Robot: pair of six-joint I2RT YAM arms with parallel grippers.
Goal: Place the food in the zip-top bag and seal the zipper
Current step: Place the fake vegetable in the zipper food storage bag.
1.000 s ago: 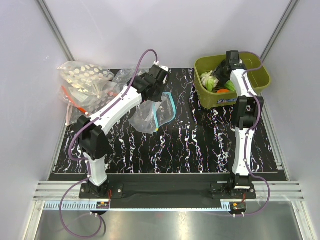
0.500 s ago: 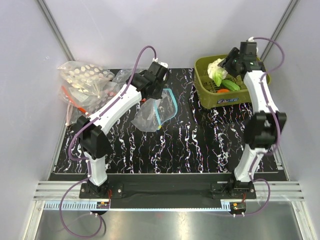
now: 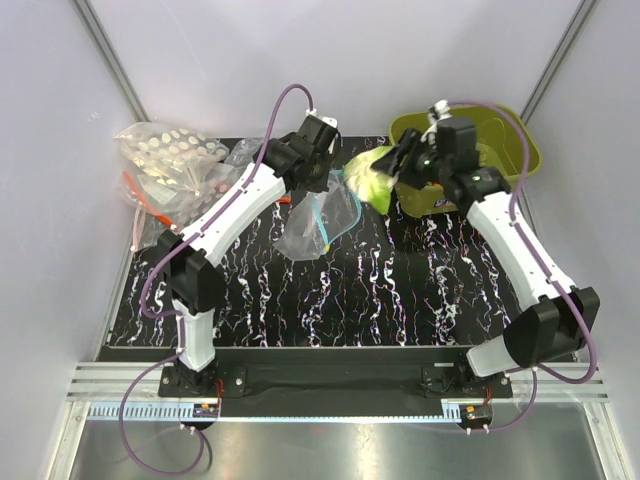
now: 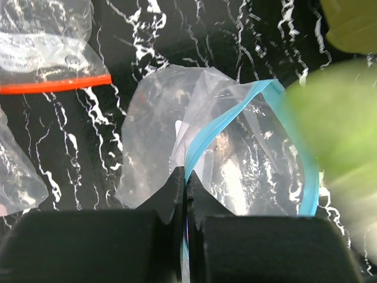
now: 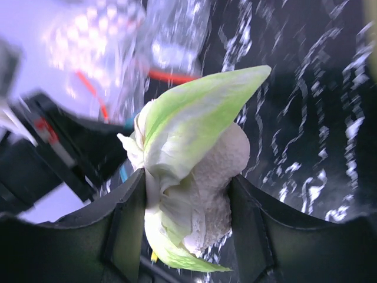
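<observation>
The clear zip-top bag (image 3: 318,222) with its teal-blue zipper (image 4: 219,130) hangs open above the table's middle back. My left gripper (image 4: 186,177) is shut on the zipper strip at the mouth's edge and holds it up. My right gripper (image 5: 187,188) is shut on a toy cauliflower (image 5: 194,171), cream with pale green leaves. It holds it in the air just right of the bag's mouth (image 3: 368,180). The cauliflower shows as a green blur at the right of the left wrist view (image 4: 341,124). The rest of the food is hidden behind the right arm.
An olive-green bin (image 3: 520,140) stands at the back right. A clear bag with a red-orange strip (image 4: 56,85) and a bag of white round pieces (image 3: 165,148) lie at the back left.
My right gripper lifted the cauliflower out of the bin and carried it left to the bag's mouth. My left gripper raised the bag's mouth slightly.
</observation>
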